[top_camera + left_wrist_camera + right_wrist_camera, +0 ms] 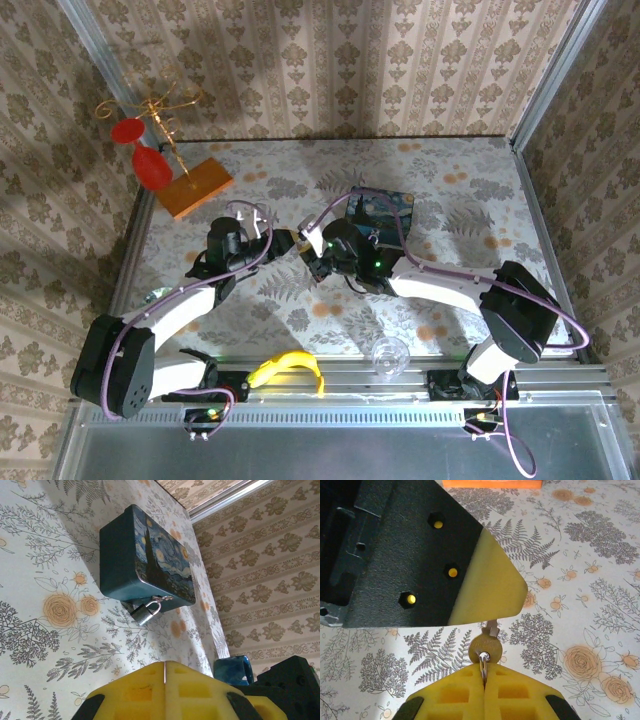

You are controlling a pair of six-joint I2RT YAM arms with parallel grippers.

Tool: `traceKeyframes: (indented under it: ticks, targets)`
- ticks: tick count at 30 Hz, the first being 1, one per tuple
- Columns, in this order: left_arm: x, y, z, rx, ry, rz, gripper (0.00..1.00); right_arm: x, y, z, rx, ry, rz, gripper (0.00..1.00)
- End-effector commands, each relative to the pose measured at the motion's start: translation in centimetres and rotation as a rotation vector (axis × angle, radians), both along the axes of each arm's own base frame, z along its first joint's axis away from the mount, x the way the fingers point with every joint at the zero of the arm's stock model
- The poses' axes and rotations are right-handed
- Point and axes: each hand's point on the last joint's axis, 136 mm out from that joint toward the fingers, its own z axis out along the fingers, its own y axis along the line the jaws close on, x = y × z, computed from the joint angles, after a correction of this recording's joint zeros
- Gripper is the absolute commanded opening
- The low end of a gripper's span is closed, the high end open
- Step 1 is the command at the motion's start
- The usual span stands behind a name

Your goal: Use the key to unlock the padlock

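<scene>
A brass key (486,647) hangs on a steel ring that my right gripper (484,667) is shut on. The key's blade runs up behind a yellow finger (490,585) of my left gripper (164,664), whose pads are shut with a thin metal edge between them. In the top view both grippers, the left gripper (295,244) and the right gripper (319,262), meet tip to tip at mid-table. The small dark grey padlock (145,612) hangs from the hasp of the blue painted tin (145,555), some way beyond my left gripper.
The blue tin (385,208) lies just behind my right wrist. An orange wooden stand (195,186) with gold wire and red glasses is at the back left. A banana (285,368) and a clear cup (390,355) lie at the near edge. Walls close three sides.
</scene>
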Motion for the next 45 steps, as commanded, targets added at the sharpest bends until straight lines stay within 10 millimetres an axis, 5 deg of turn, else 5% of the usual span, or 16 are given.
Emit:
traceKeyframes:
  ticks: [1, 6, 11, 15, 19, 29, 45]
  targets:
    - [0.3, -0.2, 1.4, -0.001, -0.056, -0.008, 0.00, -0.1, -0.1, 2.6, 0.072, -0.036, -0.022, 0.00]
    - [0.0, 0.0, 2.3, 0.028, -0.100, -0.021, 0.00, -0.5, -0.6, 3.2, 0.099, -0.032, -0.033, 0.00]
    - [-0.7, 0.3, 4.5, 0.066, -0.222, -0.056, 0.00, -1.2, -1.3, 4.0, 0.130, -0.023, -0.037, 0.37]
    - [-1.9, 0.5, 6.9, 0.082, -0.340, -0.110, 0.00, -2.4, -1.4, 5.0, 0.214, 0.038, 0.024, 0.45]
    - [-4.4, -0.4, 9.7, 0.039, -0.454, -0.250, 0.00, -4.1, -1.6, 8.5, 0.417, 0.111, 0.151, 0.52]
    - [-9.1, -1.6, 14.4, -0.124, -0.644, -0.435, 0.00, -6.5, -2.1, 14.7, 0.699, 0.147, 0.343, 0.54]
    - [-9.1, -1.9, 15.7, -0.183, -0.682, -0.422, 0.00, -6.1, -1.0, 15.0, 0.741, 0.174, 0.366, 0.33]
